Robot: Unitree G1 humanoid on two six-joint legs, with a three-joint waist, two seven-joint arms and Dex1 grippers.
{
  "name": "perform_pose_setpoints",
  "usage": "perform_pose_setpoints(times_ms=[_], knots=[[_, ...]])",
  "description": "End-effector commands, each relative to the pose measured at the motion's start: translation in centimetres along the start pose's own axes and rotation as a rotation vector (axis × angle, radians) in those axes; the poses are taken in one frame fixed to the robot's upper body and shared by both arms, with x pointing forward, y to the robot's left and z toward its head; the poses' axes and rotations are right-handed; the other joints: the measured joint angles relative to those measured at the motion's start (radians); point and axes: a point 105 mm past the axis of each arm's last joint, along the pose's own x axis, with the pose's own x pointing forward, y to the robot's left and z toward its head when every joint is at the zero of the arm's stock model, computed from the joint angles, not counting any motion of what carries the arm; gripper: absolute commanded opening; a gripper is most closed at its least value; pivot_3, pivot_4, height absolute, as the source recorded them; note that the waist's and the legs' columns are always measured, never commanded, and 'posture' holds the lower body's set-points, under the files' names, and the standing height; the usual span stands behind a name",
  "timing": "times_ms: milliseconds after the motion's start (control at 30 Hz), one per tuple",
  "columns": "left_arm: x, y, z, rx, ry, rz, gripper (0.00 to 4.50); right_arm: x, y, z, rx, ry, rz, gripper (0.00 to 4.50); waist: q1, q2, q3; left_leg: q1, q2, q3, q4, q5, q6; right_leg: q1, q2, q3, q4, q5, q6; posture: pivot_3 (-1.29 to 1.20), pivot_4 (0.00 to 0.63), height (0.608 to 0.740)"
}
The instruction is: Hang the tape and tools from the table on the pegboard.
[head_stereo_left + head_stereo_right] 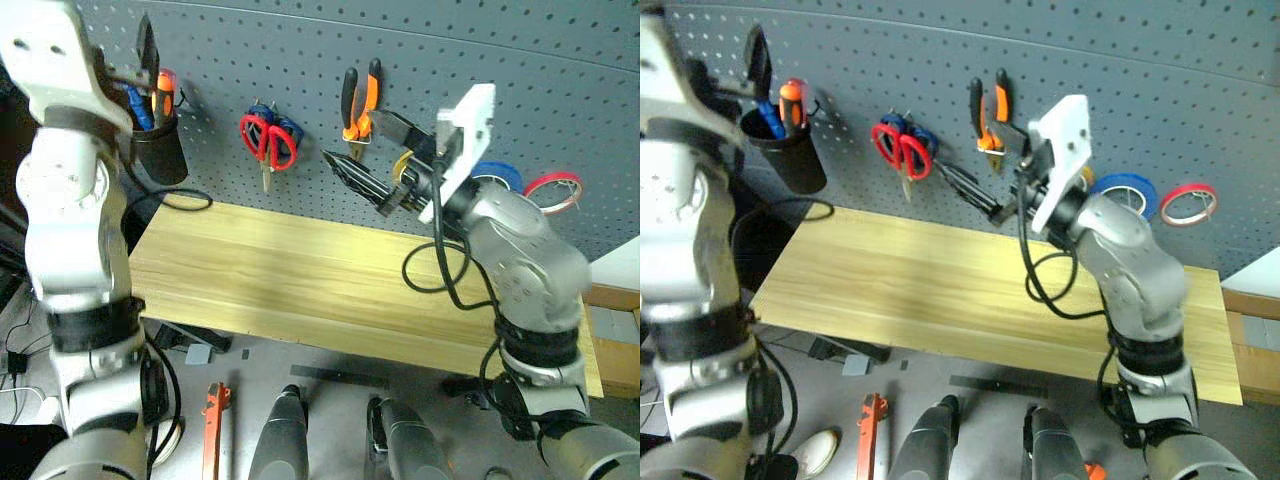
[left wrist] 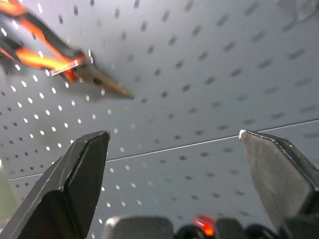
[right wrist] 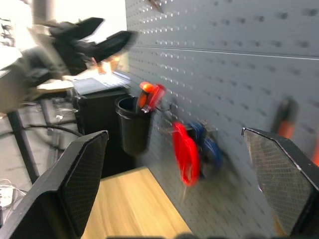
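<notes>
Left gripper [image 2: 172, 144] spread wide, empty, raised near the black cup [image 1: 160, 148] holding the screwdriver [image 1: 164, 92]; red-handled scissors [image 1: 268, 140] hang on the pegboard [image 1: 300, 60] — pliers [image 1: 360, 100] next along; right gripper [image 3: 174, 142] also wide, empty, before the board; blue tape [image 1: 1124, 190] hangs beyond; table [image 1: 300, 280] bare.
</notes>
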Motion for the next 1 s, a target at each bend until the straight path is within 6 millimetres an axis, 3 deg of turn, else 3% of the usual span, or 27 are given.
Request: perform_pose_setpoints(times_ms=[33,133,233,333,467,600,667,700,800,1000], knots=[[-4.7,-2.9,-1.3,-0.068,0.121,-0.056,4.49,-3.3,-0.3,-0.7,-0.029,0.059,-0.146,4.5,0.001,0.001,-0.001,0.004,0.0,0.0,0.0,0.0,0.0,0.004,0.0,0.0,-0.001,0.0,0.0,0.2,0.257,0.74],[-9.4,-7.0,-4.7,-0.144,0.287,-0.163,4.49,-6.4,-0.8,-3.8,-0.025,0.167,-0.289,4.5,0.001,0.001,-0.001,0.01,0.0,0.0,0.0,0.0,0.0,0.009,0.0,0.0,-0.001,-0.002,-0.001,0.17,0.236,0.74],[-12.4,-10.4,-7.7,-0.228,0.415,-0.249,4.49,-8.9,-1.9,-7.1,-0.044,0.268,-0.441,4.5,0.002,0.002,-0.003,0.014,0.0,0.0,0.0,0.0,0.0,0.014,0.0,0.0,-0.001,-0.005,0.001,0.14,0.215,0.74],[-13.5,-14.3,-10.7,-0.3,0.525,-0.37,4.49,-10.6,-3.6,-9.5,-0.079,0.334,-0.574,4.5,0.0,0.007,-0.01,0.015,0.0,0.001,0.003,0.001,0.003,0.015,0.001,0.0,-0.001,-0.007,-0.002,0.11,0.187,0.74],[-12.3,-17.1,-14.0,-0.299,0.607,-0.418,4.49,-11.0,-5.6,-11.5,-0.069,0.349,-0.708,4.5,-0.011,0.012,-0.031,0.015,0.0,0.002,0.01,0.002,0.004,0.018,0.001,0.0,-0.003,-0.005,-0.002,0.09,0.155,0.74],[-11.4,-18.2,-16.4,-0.368,0.659,-0.402,4.49,-11.5,-6.5,-13.7,-0.019,0.372,-0.804,4.5,-0.029,0.012,-0.065,0.014,-0.001,0.003,0.01,0.003,0.005,0.02,0.0,0.001,-0.005,-0.004,0.0,0.06,0.08,0.74],[-12.0,-18.5,-18.1,-0.39,0.714,-0.391,4.49,-12.2,-6.6,-15.2,0.014,0.405,-0.84,4.5,-0.033,0.012,-0.096,0.014,-0.002,0.004,0.008,0.002,0.005,0.02,0.0,0.002,-0.006,-0.002,0.006,0.06,0.061,0.74],[-12.5,-18.4,-18.9,-0.389,0.734,-0.389,4.49,-13.0,-6.6,-16.2,0.052,0.425,-0.875,4.5,-0.034,0.013,-0.11,0.015,-0.002,0.004,0.007,0.001,0.005,0.02,0.0,0.001,-0.006,-0.002,0.004,0.05,0.018,0.74],[-13.3,-18.1,-20.1,-0.385,0.759,-0.392,4.49,-14.3,-6.1,-18.2,0.089,0.485,-0.896,4.5,-0.038,0.015,-0.156,0.016,-0.002,0.004,0.002,-0.001,0.003,0.019,-0.001,0.002,-0.005,-0.004,0.001,0.05,0.0,0.74],[-14.4,-16.9,-20.9,-0.369,0.771,-0.375,4.49,-14.8,-5.1,-19.8,0.093,0.518,-0.861,4.5,-0.054,0.019,-0.187,0.023,-0.002,0.005,0.0,-0.001,0.003,0.024,-0.001,0.003,-0.005,-0.009,0.005,0.06,0.0,0.74]])
